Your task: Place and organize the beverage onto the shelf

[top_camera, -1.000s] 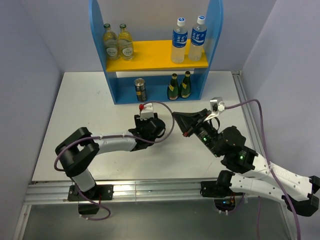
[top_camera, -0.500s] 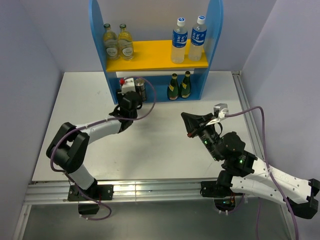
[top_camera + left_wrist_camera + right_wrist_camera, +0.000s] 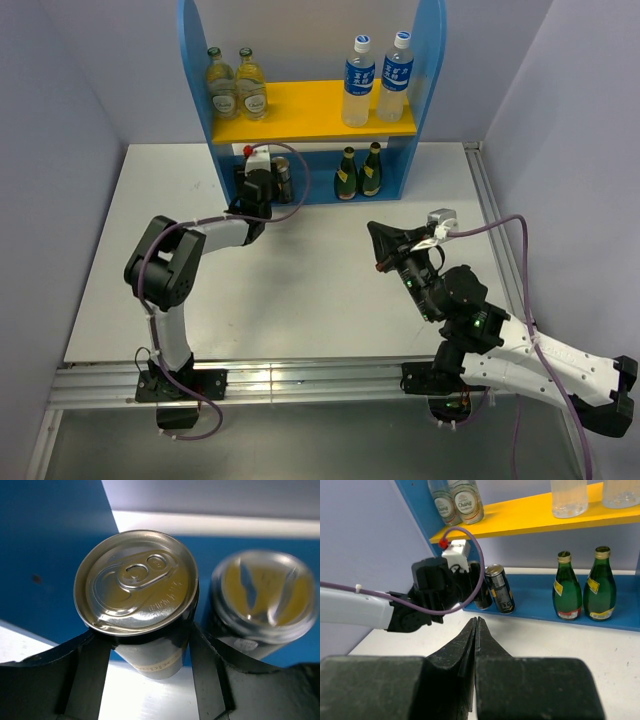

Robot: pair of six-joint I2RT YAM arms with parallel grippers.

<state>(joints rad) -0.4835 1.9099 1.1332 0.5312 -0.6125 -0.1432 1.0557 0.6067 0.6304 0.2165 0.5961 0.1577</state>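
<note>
Left wrist view looks straight down on a gold-topped can (image 3: 136,582) standing between the left jaws, whose dark fingers (image 3: 85,675) press against its black wall on either side, so the jaws are closed to the can's width and have hold of it. The can is at the left end of the lower level of the shelf (image 3: 300,118), tight to the blue side panel (image 3: 50,540), with a second can (image 3: 260,597) just beside it on the right. Whether its base is already set down I cannot tell. Top external view shows the other levels filled: two green bottles (image 3: 358,172) further right on the lower level, two pale glass bottles (image 3: 235,85) and two water bottles (image 3: 378,78) on the yellow board. The right jaws hang over the bench (image 3: 300,300) well apart from the shelf, pinched fully together and holding nothing. The can is probably full and fairly heavy for its size. Its thin wall is stiff but smooth and would dent under a hard squeeze, so a moderate grip across the middle of the body seems best. On release, the main risk is nudging the neighbouring can.
</note>
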